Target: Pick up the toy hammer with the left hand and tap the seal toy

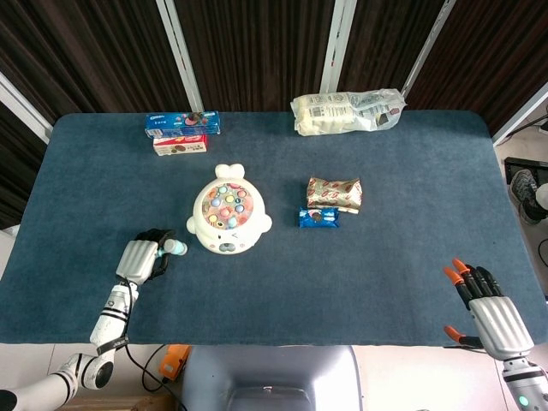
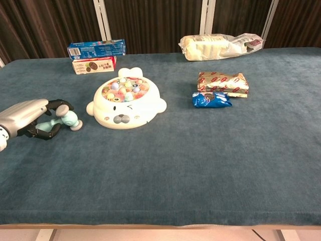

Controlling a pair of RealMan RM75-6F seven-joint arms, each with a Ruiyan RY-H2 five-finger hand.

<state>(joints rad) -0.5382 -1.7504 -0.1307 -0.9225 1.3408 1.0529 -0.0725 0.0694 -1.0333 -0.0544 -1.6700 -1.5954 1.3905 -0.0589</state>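
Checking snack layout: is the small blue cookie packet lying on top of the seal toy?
No, the small blue cookie packet lies on the table right of the seal toy, apart from it.

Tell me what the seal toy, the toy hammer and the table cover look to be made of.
Seal toy: likely hard plastic, smooth cream shell with faint sheen, pastel pegs on top.
Toy hammer: probably plastic too, pale teal, smooth rounded head; the left hand curls around its handle.
Table cover: looks like dark blue-teal felt or short-pile fabric, matte and slightly fuzzy.
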